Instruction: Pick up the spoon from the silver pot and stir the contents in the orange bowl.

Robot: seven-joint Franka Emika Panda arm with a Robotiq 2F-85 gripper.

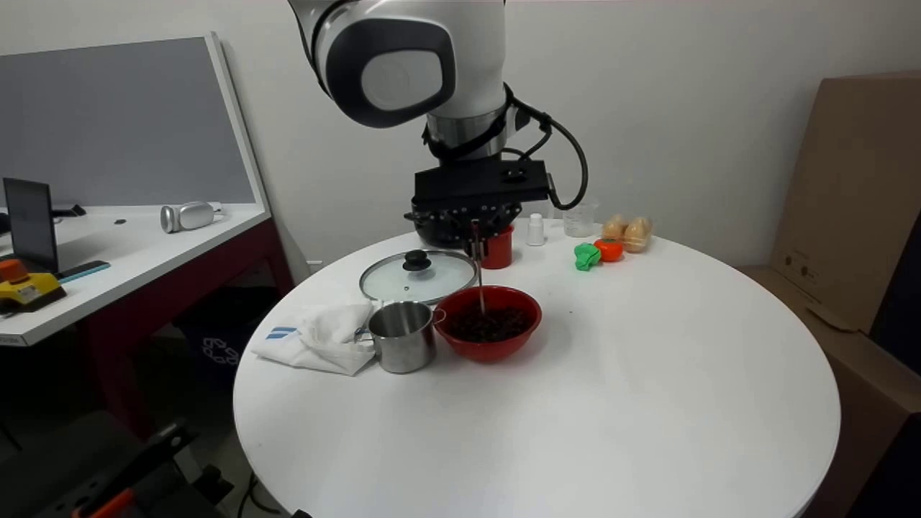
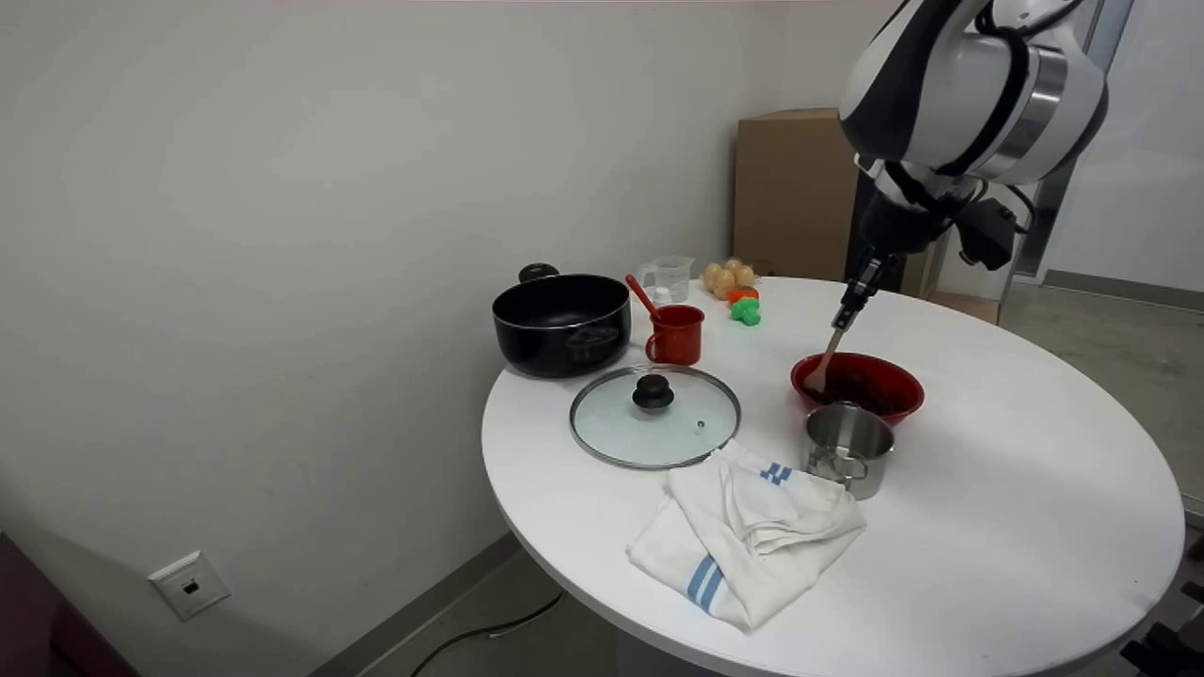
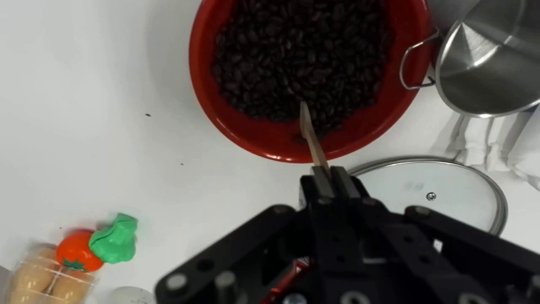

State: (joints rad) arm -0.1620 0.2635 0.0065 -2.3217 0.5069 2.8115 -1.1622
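The spoon (image 3: 311,141), pale and wooden-looking, is held by its handle; my gripper (image 3: 330,170) is shut on it in the wrist view. Its lower end reaches inside the orange bowl (image 3: 249,141), which looks red and holds dark bean-like contents (image 3: 295,59). How deep the tip sits among them is hard to tell. In an exterior view the spoon (image 2: 826,359) leans, with my gripper (image 2: 840,322) above the bowl's rim (image 2: 914,387). The silver pot (image 1: 404,352) stands close against the bowl, one wire handle over the rim; its visible inside shows nothing but metal.
A glass lid (image 2: 611,423) lies beside the black pot (image 2: 555,350) and a red cup (image 2: 679,340). A white towel (image 2: 743,555) touches the silver pot's side. Farther back are a tomato (image 3: 76,247), a green item (image 3: 114,241), bagged eggs (image 2: 726,280) and a clear measuring cup (image 2: 672,275).
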